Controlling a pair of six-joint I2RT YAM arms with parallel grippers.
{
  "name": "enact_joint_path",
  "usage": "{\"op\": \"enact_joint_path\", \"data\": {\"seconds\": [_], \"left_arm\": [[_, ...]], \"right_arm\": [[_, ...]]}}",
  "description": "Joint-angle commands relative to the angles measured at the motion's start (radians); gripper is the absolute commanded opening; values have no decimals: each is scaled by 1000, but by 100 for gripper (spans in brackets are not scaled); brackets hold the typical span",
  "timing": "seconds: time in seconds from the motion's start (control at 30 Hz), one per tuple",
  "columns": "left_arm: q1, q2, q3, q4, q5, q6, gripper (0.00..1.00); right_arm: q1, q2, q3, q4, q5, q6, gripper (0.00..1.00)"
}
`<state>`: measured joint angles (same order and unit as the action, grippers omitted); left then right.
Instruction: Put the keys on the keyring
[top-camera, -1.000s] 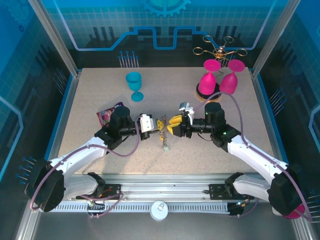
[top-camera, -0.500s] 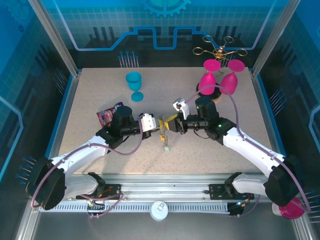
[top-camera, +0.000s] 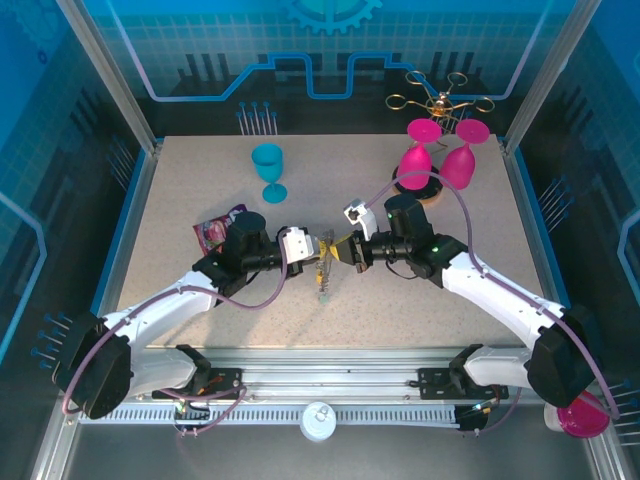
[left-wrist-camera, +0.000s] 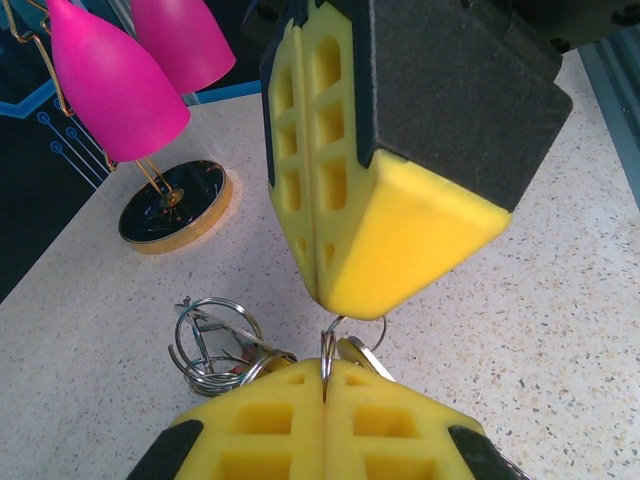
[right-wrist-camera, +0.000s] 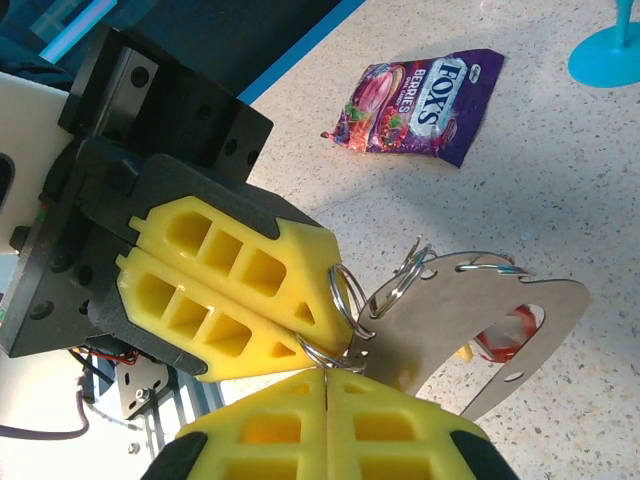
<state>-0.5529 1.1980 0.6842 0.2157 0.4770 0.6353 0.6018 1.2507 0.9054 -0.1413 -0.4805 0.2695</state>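
Nearest the table's (top-camera: 450, 300) front edge, the keys (top-camera: 325, 278) hang as a loose bunch below the two pincers, over the middle of the table, possibly touching it. The keyring (right-wrist-camera: 344, 292) is held just above them. The left gripper (left-wrist-camera: 325, 378) has its yellow pads pressed together on a thin loop of ring wire. The right gripper (right-wrist-camera: 326, 385) meets it tip to tip, its pads also pressed together on ring wire. A flat metal tag (right-wrist-camera: 470, 310) hangs from the same cluster. Handling judgement: the cluster is light, but the wire is stiff, springy and slippery, and the dangling keys will swing and twist the ring in the pads. Grip the ring on a bare stretch of wire beside the split, flat across the pads. Grip a key by its broad head, never the blade. Farther back lie the snack wrapper (top-camera: 213, 232) toward the left edge, then the teal goblet (top-camera: 268, 170) and the pink glasses (top-camera: 438, 160), on the gold wire rack (top-camera: 440, 100) at the far right of the table.
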Motion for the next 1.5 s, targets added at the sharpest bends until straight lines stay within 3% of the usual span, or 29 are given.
{"op": "enact_joint_path", "data": {"seconds": [0.0,0.2,0.33,0.43,0.97,1.13,1.23,1.37,1.47], "left_arm": [[-8,-1,35,29,7,18,0],[-8,-6,29,39,13,12,0],[-8,-5,29,36,18,11,0],[-8,-5,29,36,21,9,0],[-7,-6,28,42,29,9,0],[-8,-7,28,40,28,11,0],[-8,-12,22,47,19,12,0],[-8,-27,-2,131,36,-28,0],[-8,-50,-49,287,111,-91,0]], "right_arm": [[15,-2,24,-20,21,-2,0],[12,-3,23,-34,41,-13,0],[12,-8,14,17,-32,-3,28],[12,-9,9,36,-52,4,32],[12,36,31,-27,-1,-22,19],[7,34,35,-22,-13,-13,0],[-11,10,22,-7,-23,4,0],[-39,-1,-13,20,-28,33,0],[-64,30,-67,92,-79,87,0]]}}
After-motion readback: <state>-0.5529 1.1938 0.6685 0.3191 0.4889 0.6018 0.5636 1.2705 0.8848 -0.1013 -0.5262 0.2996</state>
